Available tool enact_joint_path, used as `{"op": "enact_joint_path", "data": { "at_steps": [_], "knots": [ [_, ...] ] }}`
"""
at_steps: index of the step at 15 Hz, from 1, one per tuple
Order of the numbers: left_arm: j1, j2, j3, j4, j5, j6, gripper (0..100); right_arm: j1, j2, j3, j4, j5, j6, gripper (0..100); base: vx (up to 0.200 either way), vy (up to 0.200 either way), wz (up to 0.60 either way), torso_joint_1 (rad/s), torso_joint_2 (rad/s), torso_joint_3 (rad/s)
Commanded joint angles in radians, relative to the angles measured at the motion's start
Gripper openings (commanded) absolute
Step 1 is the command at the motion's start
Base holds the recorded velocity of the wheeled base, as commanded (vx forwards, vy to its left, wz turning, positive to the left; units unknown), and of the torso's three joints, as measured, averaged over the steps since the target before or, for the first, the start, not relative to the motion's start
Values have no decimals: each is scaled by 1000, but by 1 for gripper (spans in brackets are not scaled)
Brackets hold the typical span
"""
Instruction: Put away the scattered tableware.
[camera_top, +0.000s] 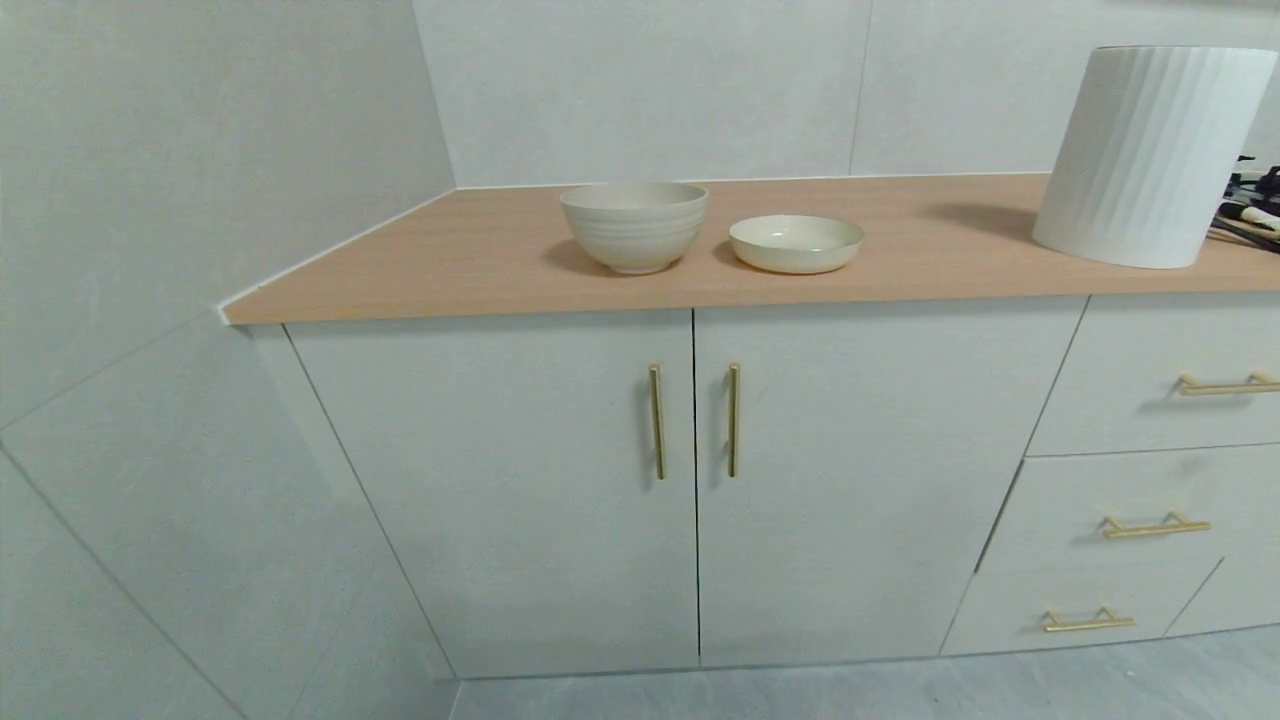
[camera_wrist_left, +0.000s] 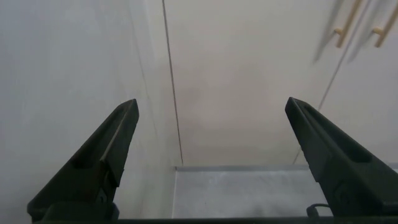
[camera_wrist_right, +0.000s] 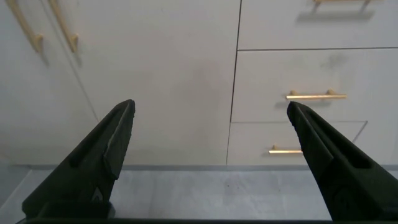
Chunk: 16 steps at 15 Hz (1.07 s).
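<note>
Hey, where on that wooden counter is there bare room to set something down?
There are two bare patches on the counter: one from the left wall to the ribbed bowl, the other between the shallow dish and the white ribbed cylinder. Bowl and dish sit close, with a narrow gap between them. The right end, past the cylinder, is crowded with small dark items.

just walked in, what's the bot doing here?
Nothing is picked up yet. A deep bowl and a shallow dish sit side by side on the wooden countertop, above shut cabinet doors. The left gripper and the right gripper are both open and empty, held low, facing the cabinet fronts.
</note>
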Motion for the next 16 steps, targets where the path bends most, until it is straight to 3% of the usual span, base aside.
{"op": "enact_joint_path", "data": {
  "at_steps": [1,8,11,14,16],
  "knots": [
    [0,0,0,1,0,0,100,0,1,0,0,0,0,100,0,0,0,0,0,0],
    [0,0,0,1,0,0,100,0,1,0,0,20,-28,100,0,0,0,0,0,0],
    [0,0,0,1,0,-2,100,8,45,-169,-11,89,90,100,0,0,0,0,0,0],
    [0,0,0,1,0,-2,100,40,156,-170,-5,128,106,100,0,0,0,0,0,0],
    [0,0,0,-1,0,0,100,80,229,-172,-5,207,107,100,0,0,0,0,0,0]
  ]
}}
